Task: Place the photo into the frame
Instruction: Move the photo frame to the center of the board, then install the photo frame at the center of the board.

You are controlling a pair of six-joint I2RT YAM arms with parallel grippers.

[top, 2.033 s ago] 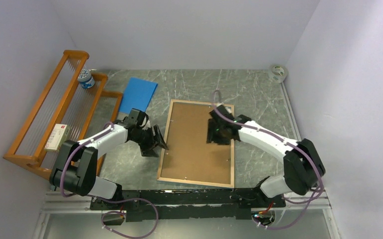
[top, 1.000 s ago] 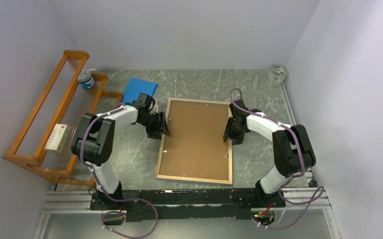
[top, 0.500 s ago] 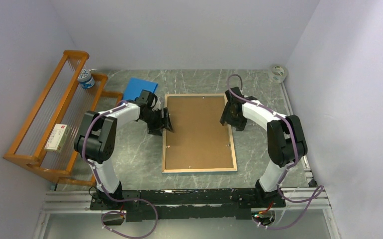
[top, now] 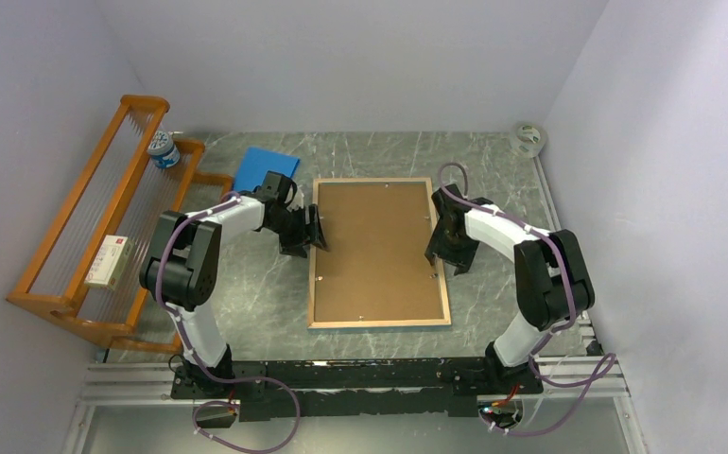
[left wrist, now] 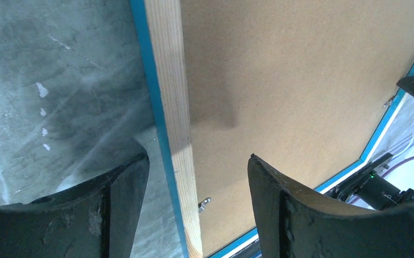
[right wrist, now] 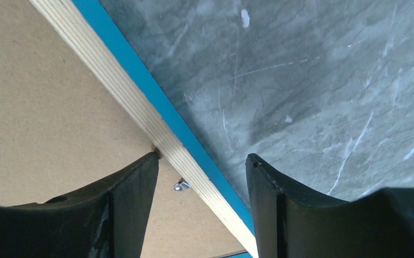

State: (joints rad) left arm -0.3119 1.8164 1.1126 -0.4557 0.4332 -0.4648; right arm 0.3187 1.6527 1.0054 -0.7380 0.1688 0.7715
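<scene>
The left arm (top: pixel 218 216), jaws spread, straddles the left rail of the frame (top: pixel 379 323), lying face-down in the middle of the worktop (top: pixel 256 303), brown backing board (top: pixel 374 246) up; the right arm (top: pixel 497 232), jaws likewise spread, straddles the right rail.

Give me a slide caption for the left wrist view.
Open left pincer straddling the wooden side rail of the face-down frame, brown backing board showing.
</scene>
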